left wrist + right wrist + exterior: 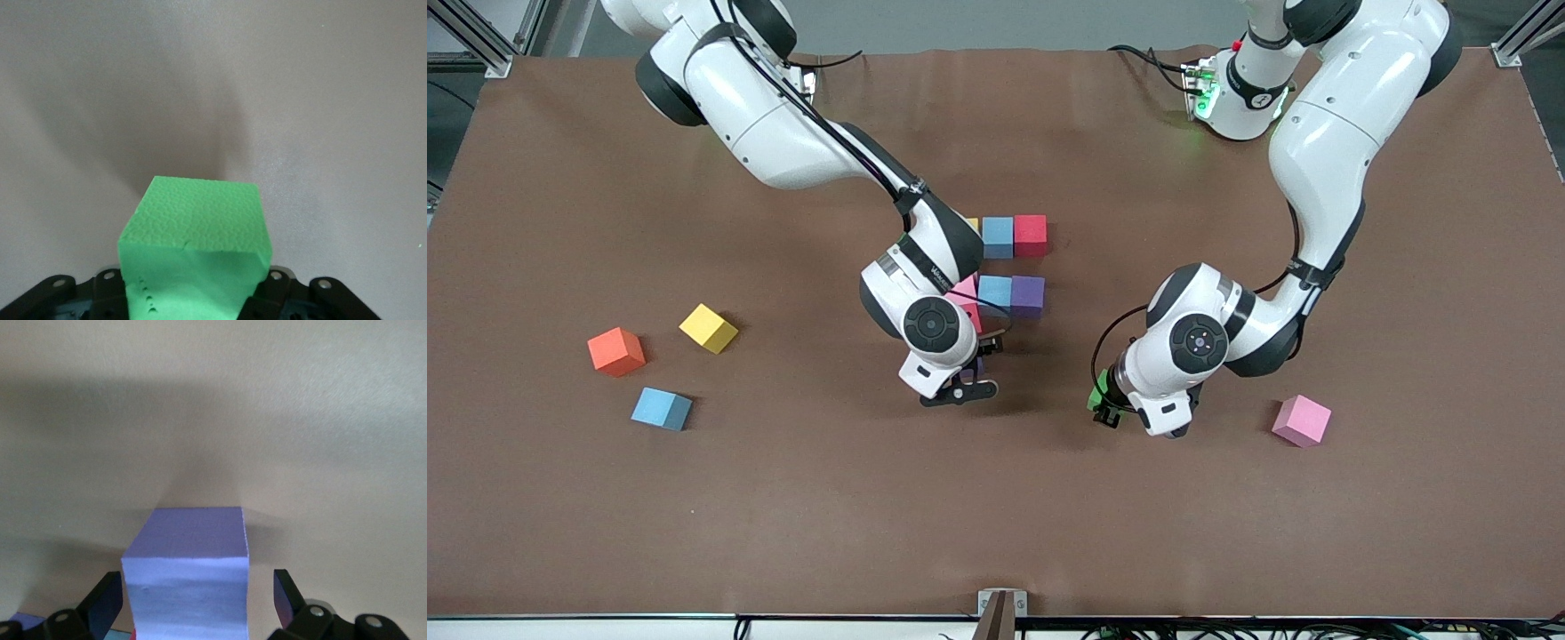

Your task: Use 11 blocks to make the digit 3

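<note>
Pink block (1302, 420) lies nearest; at its 9 o'clock the left gripper (1104, 402) fingers clamp the green block (197, 247); right gripper (197, 603) fingers spread around the purple block (190, 577)

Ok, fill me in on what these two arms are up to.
They are building a figure from foam cubes. The right gripper has its fingers spread either side of a purple cube at the near end of the cluster. The left gripper holds a green cube above bare table. Yellow, blue and pink cubes lie loose.
</note>
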